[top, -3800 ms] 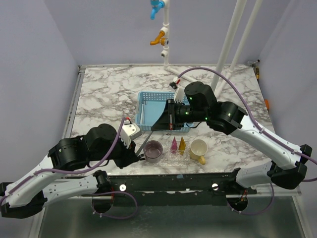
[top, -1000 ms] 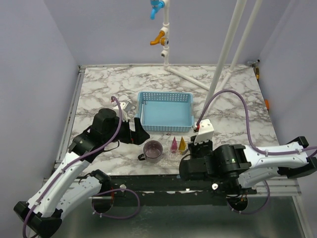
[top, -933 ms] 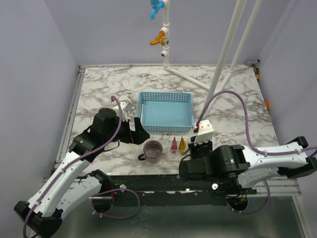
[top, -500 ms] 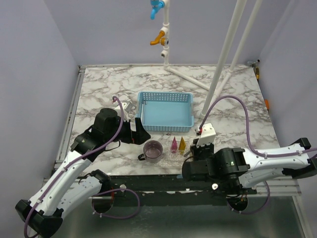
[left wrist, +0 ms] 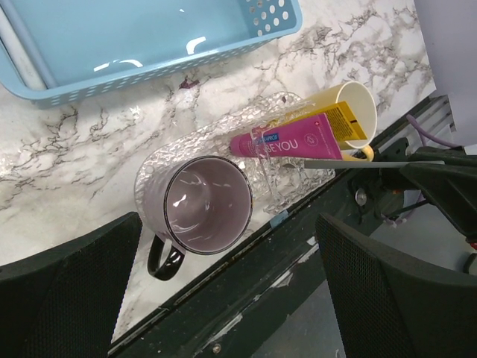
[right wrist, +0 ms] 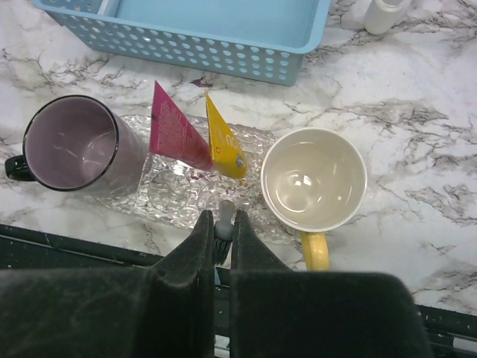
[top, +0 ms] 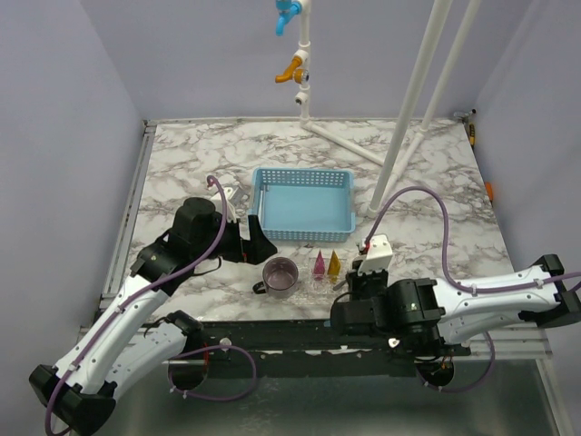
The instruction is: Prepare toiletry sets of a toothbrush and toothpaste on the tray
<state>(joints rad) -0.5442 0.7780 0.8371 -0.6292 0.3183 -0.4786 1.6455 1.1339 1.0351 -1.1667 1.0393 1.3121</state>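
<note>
Toothpaste: magenta tube [right wrist: 175, 130] and yellow tube [right wrist: 223, 145] stand side by side on the clear tray [right wrist: 168, 198]. A purple mug [right wrist: 71, 142] sits at the tray's 9 o'clock end and a cream mug [right wrist: 313, 179] at its 3 o'clock edge. The blue basket [right wrist: 186, 52] stands at 12 o'clock on the worktop [right wrist: 417, 112]. At 6 o'clock the right fingers [right wrist: 197, 253] are closed on a grey toothbrush [right wrist: 223, 215]. The left fingers [left wrist: 67, 283] stand wide apart, holding nothing.
</note>
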